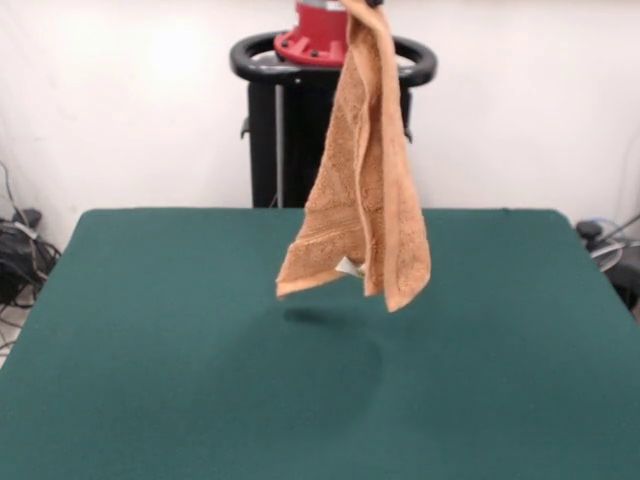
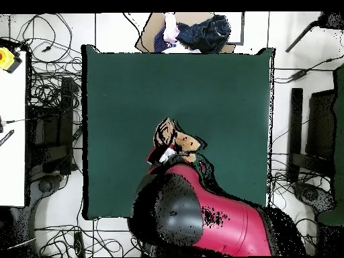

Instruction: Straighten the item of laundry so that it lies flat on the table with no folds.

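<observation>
The light orange towel (image 1: 365, 180) hangs in the air above the green worktop (image 1: 150, 380), held up by its top end at the very top edge of the front view, where a dark tip of the gripper (image 1: 372, 4) barely shows. How the fingers stand cannot be told, since they are cut off by the frame there and hidden under the arm in the overhead view. The cloth drops in long vertical folds, narrow at the top and widening toward the bottom, with two lower corners hanging free: one juts out to the left of the picture, the other hangs a little lower on the right. Neither corner touches the worktop; a soft dark shadow (image 1: 310, 316) lies on the green cloth just under the left corner. A small white label (image 1: 348, 267) peeks out between the two hanging flaps near the bottom edge; any writing on it is too small to read. A flat woven band runs along the lower edge of the left flap. From overhead, the towel (image 2: 176, 138) shows only as a small bunched orange patch over the middle of the worktop (image 2: 121, 87), just beyond the end of the red and black arm (image 2: 201, 211), with a bit of white beside it.
</observation>
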Robot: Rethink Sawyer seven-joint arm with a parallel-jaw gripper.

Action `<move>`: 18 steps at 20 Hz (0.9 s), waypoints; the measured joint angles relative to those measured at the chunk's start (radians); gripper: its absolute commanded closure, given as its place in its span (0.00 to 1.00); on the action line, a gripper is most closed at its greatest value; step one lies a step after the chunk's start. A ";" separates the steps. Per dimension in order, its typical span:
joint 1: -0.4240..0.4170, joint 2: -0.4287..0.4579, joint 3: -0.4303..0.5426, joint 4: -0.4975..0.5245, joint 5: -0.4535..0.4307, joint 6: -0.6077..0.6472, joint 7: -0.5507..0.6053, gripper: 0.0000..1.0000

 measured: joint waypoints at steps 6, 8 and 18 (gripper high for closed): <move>-0.011 0.021 -0.004 0.000 -0.009 -0.019 0.000 1.00; -0.010 0.029 -0.006 0.000 -0.019 -0.019 0.000 1.00; -0.010 0.116 -0.009 -0.025 -0.082 -0.019 0.000 1.00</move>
